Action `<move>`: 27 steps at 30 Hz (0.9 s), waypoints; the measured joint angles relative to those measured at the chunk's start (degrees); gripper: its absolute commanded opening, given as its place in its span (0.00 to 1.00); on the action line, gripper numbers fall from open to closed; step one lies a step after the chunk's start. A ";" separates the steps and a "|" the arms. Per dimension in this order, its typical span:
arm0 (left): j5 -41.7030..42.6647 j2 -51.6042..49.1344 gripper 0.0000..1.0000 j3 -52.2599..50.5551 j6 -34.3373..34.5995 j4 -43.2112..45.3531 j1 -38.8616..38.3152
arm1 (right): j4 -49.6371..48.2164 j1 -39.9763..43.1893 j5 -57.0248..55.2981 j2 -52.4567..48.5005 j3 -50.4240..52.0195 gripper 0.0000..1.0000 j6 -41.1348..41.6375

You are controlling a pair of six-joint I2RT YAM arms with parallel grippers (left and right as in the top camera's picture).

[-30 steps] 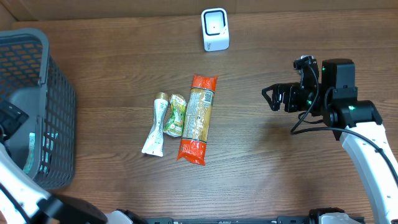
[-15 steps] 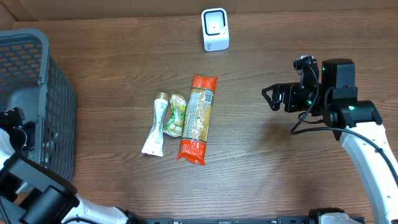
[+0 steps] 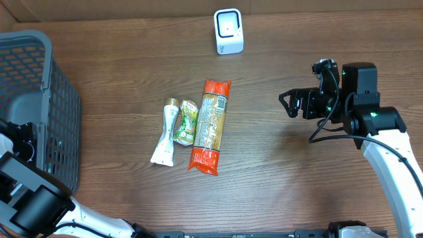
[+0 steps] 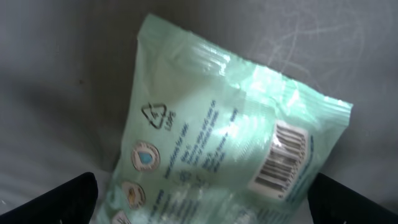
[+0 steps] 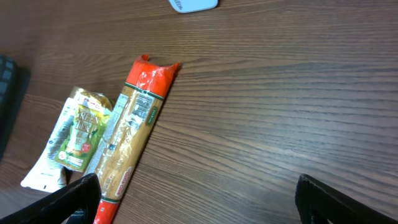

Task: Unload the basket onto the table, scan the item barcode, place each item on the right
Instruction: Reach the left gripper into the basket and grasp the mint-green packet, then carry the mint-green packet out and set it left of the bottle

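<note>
Near the left edge, the left gripper (image 4: 208, 202) hangs over a pale green packet (image 4: 211, 137), fingers spread wide and holding nothing. The packet lies flat on the grey floor of the basket (image 3: 63, 132), and its barcode (image 4: 281, 158) faces up (a lucky thing). This looks like the picking-up step. Next the fingers should go down, pinch the packet by its sides and lift it out without hiding the stripes. In the middle of the table (image 3: 119, 73) lies a pasta bag (image 3: 210, 125). To the right, the right gripper (image 3: 289, 104) hovers wide and empty. Farthest off stands the white scanner (image 3: 229, 31), where the barcode must be shown.
</note>
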State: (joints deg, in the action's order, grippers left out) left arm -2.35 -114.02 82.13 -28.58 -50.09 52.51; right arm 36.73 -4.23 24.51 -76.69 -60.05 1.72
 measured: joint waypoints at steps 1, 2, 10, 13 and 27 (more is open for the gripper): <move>0.15 -0.09 0.86 0.00 -0.26 0.17 0.00 | 0.00 0.00 -0.11 0.00 0.00 1.00 0.02; 0.28 -0.11 0.74 0.00 -0.35 0.35 0.00 | 0.00 0.02 -0.24 0.00 0.00 1.00 0.02; 1.03 -0.35 0.04 0.85 -1.14 2.21 0.00 | 0.00 0.00 -0.81 0.00 0.00 1.00 0.00; 1.05 -0.39 0.04 0.94 0.44 2.45 0.00 | 0.00 0.00 -1.31 0.00 0.00 1.00 -0.02; 3.10 -4.22 0.04 24.79 10.78 -17.51 -3.67 | -0.04 0.00 -2.29 0.00 0.00 1.00 -0.02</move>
State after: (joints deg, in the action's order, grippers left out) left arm 0.75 -118.24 106.91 -17.80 -67.59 48.84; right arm 36.69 -4.23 22.22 -76.69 -60.05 1.69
